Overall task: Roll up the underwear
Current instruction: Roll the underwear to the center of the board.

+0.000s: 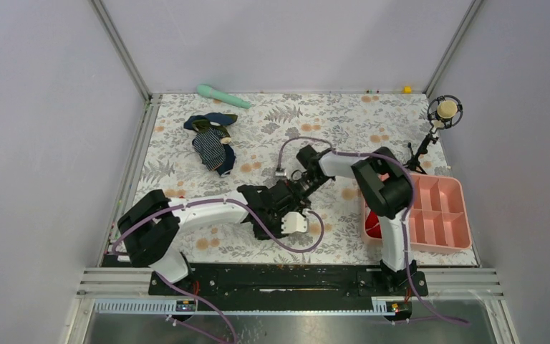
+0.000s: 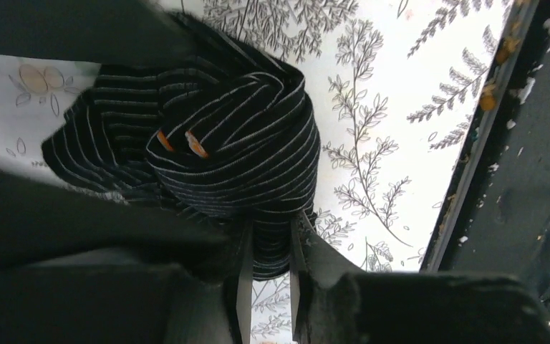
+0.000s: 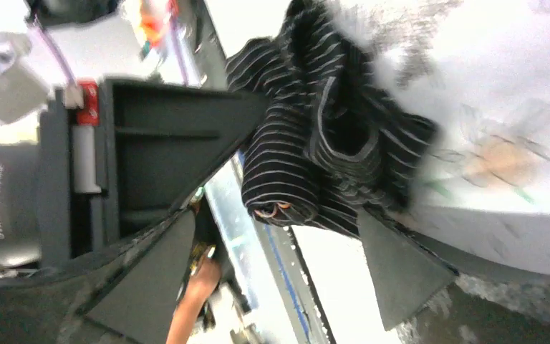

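Tension matters: left gripper pinches a fold of the underwear, which lies bundled on the table near its front edge. Hold that pinch firm while the right gripper, jaws spread wide around the roll, regrips.

Underwear: soft ribbed cloth, matt. Table cover: matt printed sheet. Tray: smooth plastic.
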Available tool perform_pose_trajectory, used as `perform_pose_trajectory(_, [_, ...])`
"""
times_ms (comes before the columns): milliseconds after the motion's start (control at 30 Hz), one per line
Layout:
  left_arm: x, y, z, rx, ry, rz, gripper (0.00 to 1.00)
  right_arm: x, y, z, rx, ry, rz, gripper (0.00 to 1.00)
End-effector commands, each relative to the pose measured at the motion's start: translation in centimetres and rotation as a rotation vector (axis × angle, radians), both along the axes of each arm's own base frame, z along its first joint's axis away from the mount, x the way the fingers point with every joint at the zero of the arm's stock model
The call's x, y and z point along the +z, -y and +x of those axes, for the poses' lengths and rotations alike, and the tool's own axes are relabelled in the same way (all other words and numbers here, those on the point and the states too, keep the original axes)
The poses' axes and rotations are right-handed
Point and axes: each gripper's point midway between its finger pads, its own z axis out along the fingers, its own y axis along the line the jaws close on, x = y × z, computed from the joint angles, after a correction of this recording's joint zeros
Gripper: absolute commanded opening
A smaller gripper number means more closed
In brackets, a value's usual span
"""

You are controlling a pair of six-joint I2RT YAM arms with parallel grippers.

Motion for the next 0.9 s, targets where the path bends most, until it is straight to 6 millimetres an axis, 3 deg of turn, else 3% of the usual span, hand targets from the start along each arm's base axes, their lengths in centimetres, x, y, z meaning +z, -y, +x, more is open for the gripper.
perform_pose_trajectory(0, [-4.5,-1.4,-4.9,-0.024,-0.236,0.078,0.00,0.8,1.4,5.4,-0.108,0.317,-0.150,0.99])
perform_pose_trajectory(167, [-4.6,-1.3,-5.1,-0.034,-0.253,0.096,0.00,8.4,2.3,11.6,-0.224,0.554,-0.064,0.99])
perform_pose_trajectory(300, [-4.6,-1.1,-5.3,-0.043,-0.288,0.121,0.00,15.7,3.7,14.8,-0.326,0.812,0.035,0.99])
perform_pose_trajectory(333, [-4.5,-1.0,-5.4,-0.048,-0.306,0.125,0.00,18.4,4.4,15.1,-0.372,0.919,0.069,1.00])
perform_pose_trajectory(467, [-3.4,-0.2,-7.0,-0.108,-0.430,0.117,0.00,25.4,9.4,16.8,-0.692,1.407,0.077,0.99])
perform_pose_trajectory(533, [-2.8,0.5,-7.4,-0.118,-0.473,0.098,0.00,28.6,11.8,16.1,-0.845,1.592,0.121,1.00])
perform_pose_trajectory(633, [-2.2,1.7,-7.6,-0.115,-0.539,0.076,0.00,30.7,12.0,12.3,-0.727,1.689,0.207,0.99])
perform_pose_trajectory(700, [-2.1,2.1,-7.4,-0.104,-0.572,0.075,0.00,30.3,11.7,9.4,-0.593,1.685,0.246,0.99])
perform_pose_trajectory(867, [-1.6,2.8,-6.4,-0.044,-0.678,0.078,0.00,26.0,12.3,2.5,-0.277,1.759,0.284,0.99])
